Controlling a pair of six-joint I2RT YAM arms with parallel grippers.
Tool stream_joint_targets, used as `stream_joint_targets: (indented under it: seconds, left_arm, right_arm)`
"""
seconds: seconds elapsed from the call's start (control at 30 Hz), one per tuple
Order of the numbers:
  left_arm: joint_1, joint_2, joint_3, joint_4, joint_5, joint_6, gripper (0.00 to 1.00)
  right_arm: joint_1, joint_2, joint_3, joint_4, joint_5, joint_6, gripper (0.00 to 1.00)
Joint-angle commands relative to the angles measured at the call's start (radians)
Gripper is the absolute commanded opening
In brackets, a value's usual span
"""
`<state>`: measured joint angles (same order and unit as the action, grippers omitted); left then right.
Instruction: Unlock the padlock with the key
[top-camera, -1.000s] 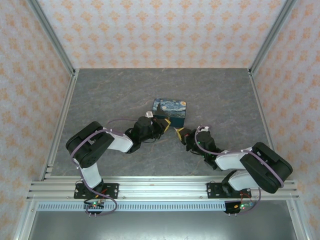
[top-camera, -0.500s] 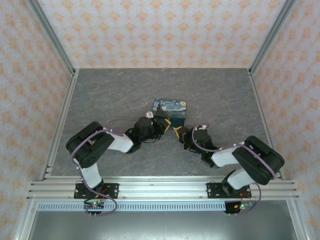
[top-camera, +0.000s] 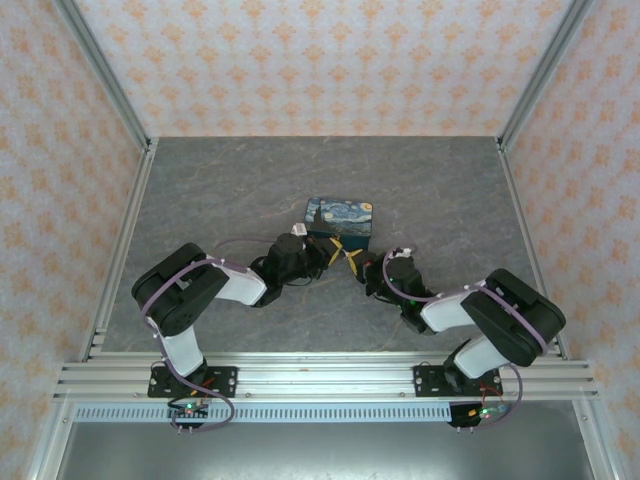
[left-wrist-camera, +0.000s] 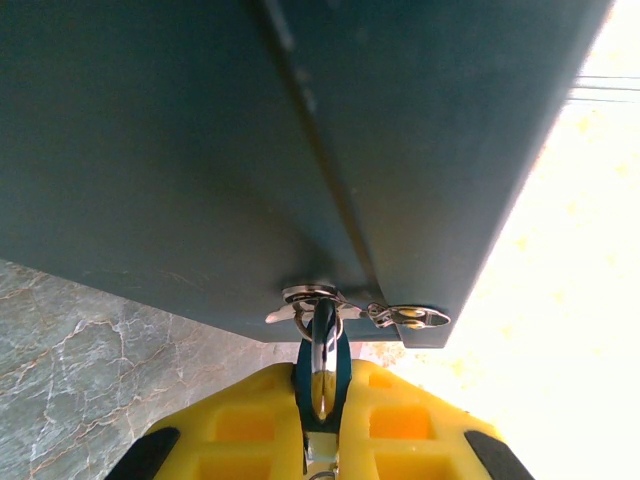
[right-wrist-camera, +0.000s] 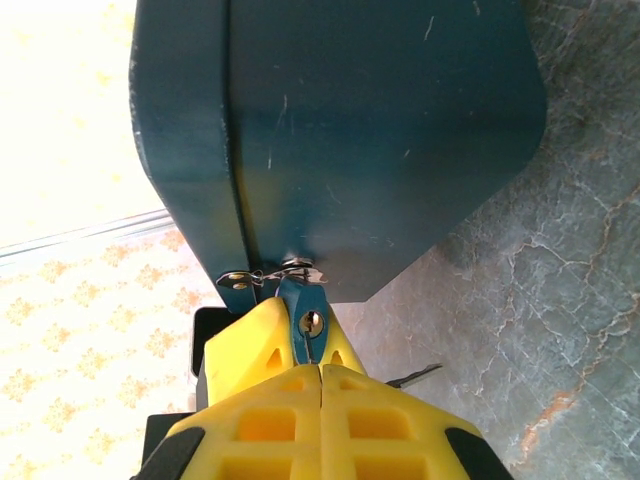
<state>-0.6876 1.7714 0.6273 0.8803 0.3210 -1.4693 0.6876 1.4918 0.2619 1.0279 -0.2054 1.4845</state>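
Barely started: gripped padlock (left-wrist-camera: 322, 360) in left gripper (left-wrist-camera: 322, 405) at box's (left-wrist-camera: 180, 140) six o'clock; held right gripper (right-wrist-camera: 321, 372) shut (contents unclear); found keyhole (right-wrist-camera: 311, 322) empty.

Lid of the dark blue starry-patterned rectangular box (top-camera: 339, 224): painted swirls and stars, no words I can read.
Sides of that box: plain dark blue with scratches, no lettering.
Face of the small blue padlock (right-wrist-camera: 312, 322): a gold-coloured keyhole, no brand or number legible.
Orange-patterned wallpaper (top-camera: 330, 60): repeating ornaments, no writing.
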Motion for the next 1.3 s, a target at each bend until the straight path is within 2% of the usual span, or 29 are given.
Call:
stream_joint_targets:
  seconds: [0.0, 0.63, 0.87, 1.03, 1.27]
  left_arm:
    - [-0.012, -0.043, 0.011, 0.051, -0.009, -0.009, 0.0]
    - [-0.013, -0.039, 0.014, 0.06, 0.006, -0.011, 0.0]
    - [-0.012, -0.038, 0.006, 0.06, 0.035, -0.005, 0.0]
    - [-0.005, -0.037, 0.003, 0.066, 0.065, 0.007, 0.0]
    - [0.005, -0.044, 0.003, 0.082, 0.099, 0.023, 0.0]
  right_arm:
    - [0.005, 0.012, 0.022, 0.031, 0.014, 0.007, 0.0]
    - [0.003, 0.058, 0.031, 0.073, -0.004, 0.002, 0.0]
    - [-0.062, 0.052, 0.001, 0.077, -0.126, -0.031, 0.0]
    - [-0.118, -0.005, -0.028, 0.02, -0.239, -0.083, 0.0]
    - [-0.149, -0.075, -0.031, -0.038, -0.308, -0.135, 0.0]
